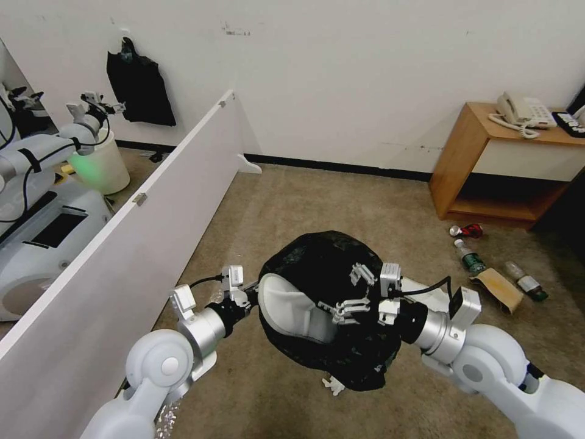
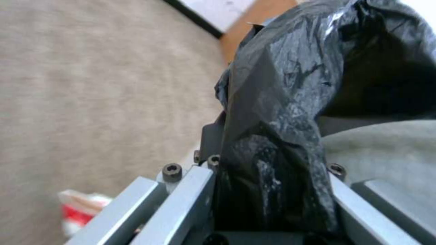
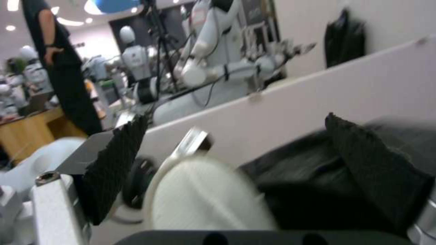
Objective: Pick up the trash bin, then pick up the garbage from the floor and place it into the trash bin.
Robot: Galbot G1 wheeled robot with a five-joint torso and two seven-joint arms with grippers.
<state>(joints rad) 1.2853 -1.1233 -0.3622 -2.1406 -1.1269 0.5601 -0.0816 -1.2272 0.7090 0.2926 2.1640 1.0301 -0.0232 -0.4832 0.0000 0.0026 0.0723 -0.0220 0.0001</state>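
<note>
The trash bin (image 1: 329, 341), white with a crinkly black bag, hangs tilted above the carpet. My left gripper (image 1: 251, 297) is shut on its rim, and the bag (image 2: 272, 136) is pinched between the fingers. A white slipper (image 1: 292, 312) lies inside the bin. My right gripper (image 1: 351, 294) hovers open over the bin's mouth, its pads (image 3: 115, 170) spread wide with the slipper (image 3: 204, 200) beyond them. Garbage on the floor at the right includes a red can (image 1: 467, 230), two bottles (image 1: 470, 256) (image 1: 525, 282) and a brown paper bag (image 1: 501, 290). A red-white carton (image 2: 78, 211) lies below the left gripper.
A long white partition board (image 1: 140, 201) runs along my left. Behind it stand another robot, a white bucket glowing green (image 1: 100, 166) and a black bag (image 1: 140, 85) on the wall. A wooden side table (image 1: 481, 158) with a telephone (image 1: 521, 113) stands at the back right.
</note>
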